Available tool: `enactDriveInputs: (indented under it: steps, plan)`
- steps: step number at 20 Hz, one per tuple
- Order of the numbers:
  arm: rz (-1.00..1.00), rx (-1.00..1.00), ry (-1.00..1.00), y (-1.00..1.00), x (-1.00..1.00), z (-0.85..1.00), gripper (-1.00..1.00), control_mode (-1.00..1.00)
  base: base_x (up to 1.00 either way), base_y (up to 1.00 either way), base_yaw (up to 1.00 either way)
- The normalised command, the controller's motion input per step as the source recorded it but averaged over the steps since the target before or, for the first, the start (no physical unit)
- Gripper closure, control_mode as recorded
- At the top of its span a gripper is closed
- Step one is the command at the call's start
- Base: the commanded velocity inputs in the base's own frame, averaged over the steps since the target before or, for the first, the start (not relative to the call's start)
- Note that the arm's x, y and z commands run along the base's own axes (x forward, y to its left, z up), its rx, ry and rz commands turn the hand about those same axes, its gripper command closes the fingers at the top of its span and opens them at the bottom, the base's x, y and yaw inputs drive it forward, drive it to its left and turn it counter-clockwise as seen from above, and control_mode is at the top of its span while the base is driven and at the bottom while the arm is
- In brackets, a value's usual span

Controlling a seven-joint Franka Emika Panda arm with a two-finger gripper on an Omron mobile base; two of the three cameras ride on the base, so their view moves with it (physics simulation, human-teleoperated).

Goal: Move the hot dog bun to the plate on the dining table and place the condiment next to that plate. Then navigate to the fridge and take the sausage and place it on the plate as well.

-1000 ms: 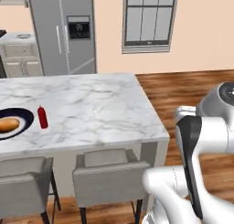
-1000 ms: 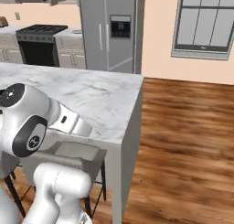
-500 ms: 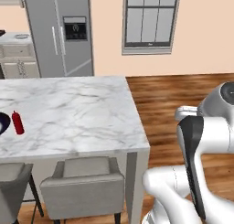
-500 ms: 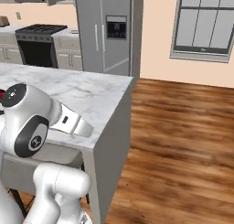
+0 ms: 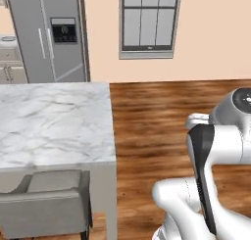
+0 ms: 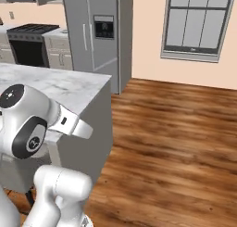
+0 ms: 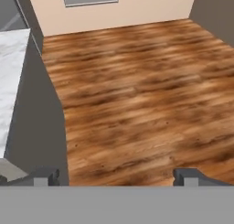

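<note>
From the hand camera I see my fingers (image 7: 116,176) spread wide apart with nothing between them, only their tips showing near the bottom edge so I can make out little of their shape. Ahead of them is bare wooden floor (image 7: 137,95) running to a peach wall. Off to the left of the fingers stands the dining table's worktop (image 7: 11,77), of which I get just a marble sliver and its grey side. In the left base camera that worktop (image 5: 54,124) is cut by the left edge, and a grey chair (image 5: 46,204) is tucked under its near side. The fridge (image 5: 46,36) stands beyond the worktop, doors closed, its top cropped; the right base camera shows it (image 6: 97,36) beside a dark stove (image 6: 28,45) that is partly cut off.
</note>
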Motion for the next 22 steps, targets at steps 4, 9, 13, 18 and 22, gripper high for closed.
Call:
enactDriveInputs:
  steps: [4,9,13,18,22]
  plan:
    - [0.0,0.0,0.0,0.0,0.0,0.0,-1.0,1.0,0.25,-1.0,0.05]
    - [0.0,0.0,0.0,0.0,0.0,0.0,-1.0,1.0,0.74,-0.94,0.21]
    - [0.0,0.0,0.0,0.0,0.0,0.0,-1.0,1.0,1.0,-0.57,0.38]
    - [0.0,0.0,0.0,0.0,0.0,0.0,-1.0,1.0,1.0,-0.44,0.43]
    - [0.0,0.0,0.0,0.0,0.0,0.0,-1.0,1.0,1.0,-0.59,0.37]
